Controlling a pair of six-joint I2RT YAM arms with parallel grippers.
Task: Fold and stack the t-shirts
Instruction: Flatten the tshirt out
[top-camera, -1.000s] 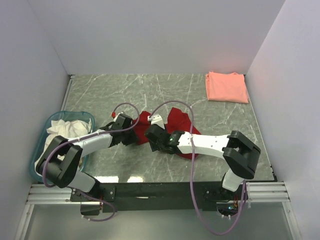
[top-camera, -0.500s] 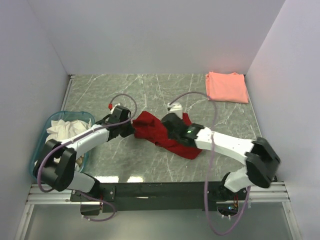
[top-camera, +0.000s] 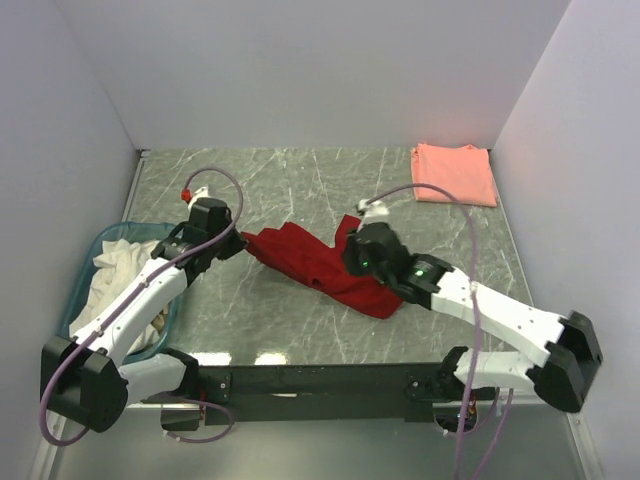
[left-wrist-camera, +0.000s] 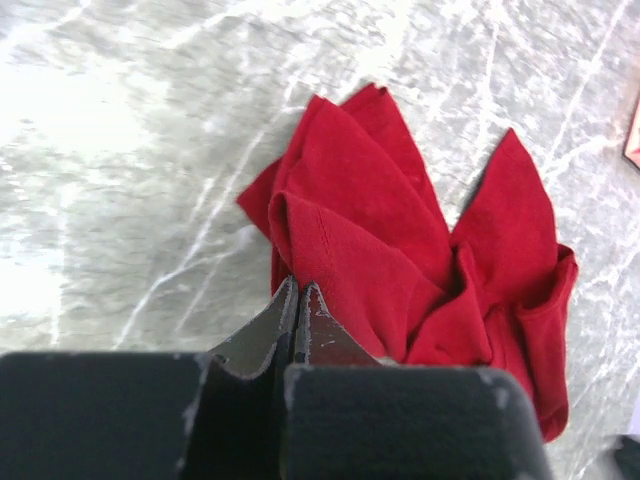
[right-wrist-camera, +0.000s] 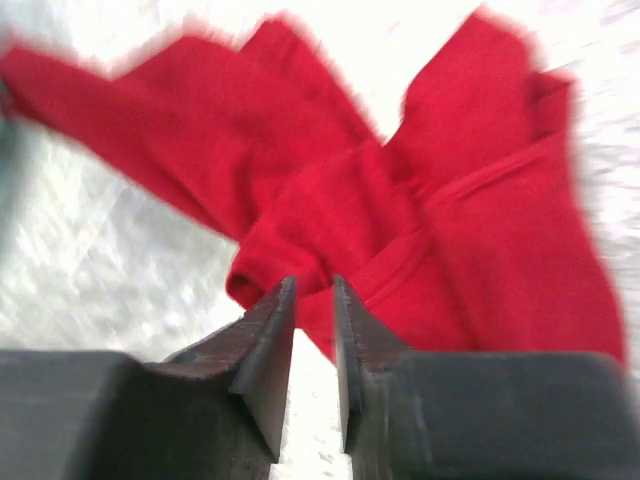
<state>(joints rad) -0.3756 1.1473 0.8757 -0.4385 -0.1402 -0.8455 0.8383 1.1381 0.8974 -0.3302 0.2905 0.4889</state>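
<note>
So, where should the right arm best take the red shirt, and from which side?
Grip the free end of the red shirt farthest from the edge that the left fingers pinch. Bring the right fingers down on it from above, from the right. The middle is piled folds; that end lies thinner and flatter, and pulling it away would probably spread the cloth.

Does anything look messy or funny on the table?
Yes. The red shirt lies crumpled and twisted in the middle of the table, folds bunched over each other, while the pink shirt sits neatly folded in the far right corner. The left gripper pinches the red shirt's edge.
</note>
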